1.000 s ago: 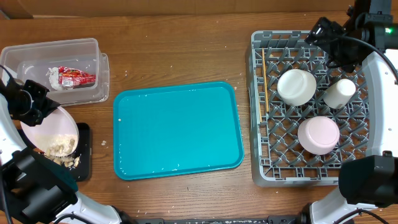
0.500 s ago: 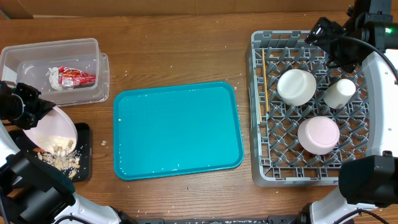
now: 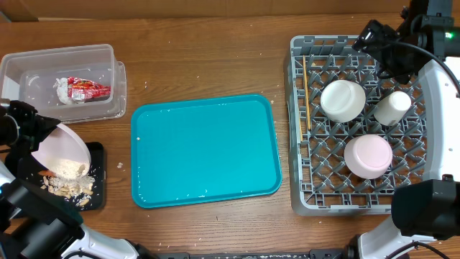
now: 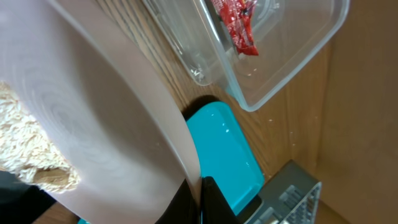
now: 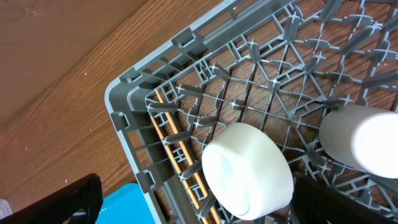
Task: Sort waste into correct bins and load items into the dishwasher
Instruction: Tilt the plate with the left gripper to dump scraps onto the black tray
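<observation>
the left gripper is pressed together on the rim of a white plate. the plate is tilted over the black tray, with pale food scraps on its low edge and in the tray. a teal tray lies at the table's centre. the grey dish rack holds two bowls, a cup and chopsticks. farther back, the clear tub holds a red wrapper and a tissue. the right gripper is spread wide over the rack's far corner, holding nothing.
</observation>
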You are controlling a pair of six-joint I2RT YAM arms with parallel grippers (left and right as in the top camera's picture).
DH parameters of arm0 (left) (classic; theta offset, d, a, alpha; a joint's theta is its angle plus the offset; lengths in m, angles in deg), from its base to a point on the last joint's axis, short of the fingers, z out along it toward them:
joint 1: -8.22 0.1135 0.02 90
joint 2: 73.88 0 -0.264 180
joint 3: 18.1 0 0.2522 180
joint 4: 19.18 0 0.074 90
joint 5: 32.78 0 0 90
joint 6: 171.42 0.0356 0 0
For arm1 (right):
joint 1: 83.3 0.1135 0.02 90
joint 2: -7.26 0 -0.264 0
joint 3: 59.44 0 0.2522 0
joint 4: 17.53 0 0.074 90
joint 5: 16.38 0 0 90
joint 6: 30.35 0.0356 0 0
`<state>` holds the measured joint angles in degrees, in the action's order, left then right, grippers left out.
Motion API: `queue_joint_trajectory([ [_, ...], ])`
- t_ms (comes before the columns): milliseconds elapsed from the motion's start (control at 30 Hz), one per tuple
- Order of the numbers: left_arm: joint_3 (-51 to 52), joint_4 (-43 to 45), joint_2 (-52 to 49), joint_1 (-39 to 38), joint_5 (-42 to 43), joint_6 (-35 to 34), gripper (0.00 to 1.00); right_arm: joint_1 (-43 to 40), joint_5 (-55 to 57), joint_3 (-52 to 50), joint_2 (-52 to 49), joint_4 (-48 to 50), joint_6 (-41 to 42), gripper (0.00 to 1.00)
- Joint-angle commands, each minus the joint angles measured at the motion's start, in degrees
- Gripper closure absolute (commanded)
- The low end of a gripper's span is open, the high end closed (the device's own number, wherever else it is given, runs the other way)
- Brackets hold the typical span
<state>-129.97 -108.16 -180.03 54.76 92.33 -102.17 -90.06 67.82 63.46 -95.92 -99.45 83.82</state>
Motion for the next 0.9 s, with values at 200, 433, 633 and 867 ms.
queue_joint_trajectory([
  [200, 0.11, -0.72, 2.78, 4.11, 5.42, 1.99, 0.96, -0.07, -0.33, 0.15, 0.28, 0.35, 0.09, 0.00],
  [433, 0.11, 0.04, 2.78, 5.81, 6.93, 2.75, 0.96, -0.07, -0.31, 0.15, 0.28, 0.35, 0.09, 0.00],
  [633, 0.13, 0.24, 2.78, 7.02, 8.72, 3.37, 0.96, -0.07, -0.31, 0.15, 0.28, 0.35, 0.09, 0.00],
  [867, 0.13, -0.70, 2.78, 7.63, 11.15, 3.45, 0.96, -0.07, -0.31, 0.15, 0.28, 0.35, 0.09, 0.00],
])
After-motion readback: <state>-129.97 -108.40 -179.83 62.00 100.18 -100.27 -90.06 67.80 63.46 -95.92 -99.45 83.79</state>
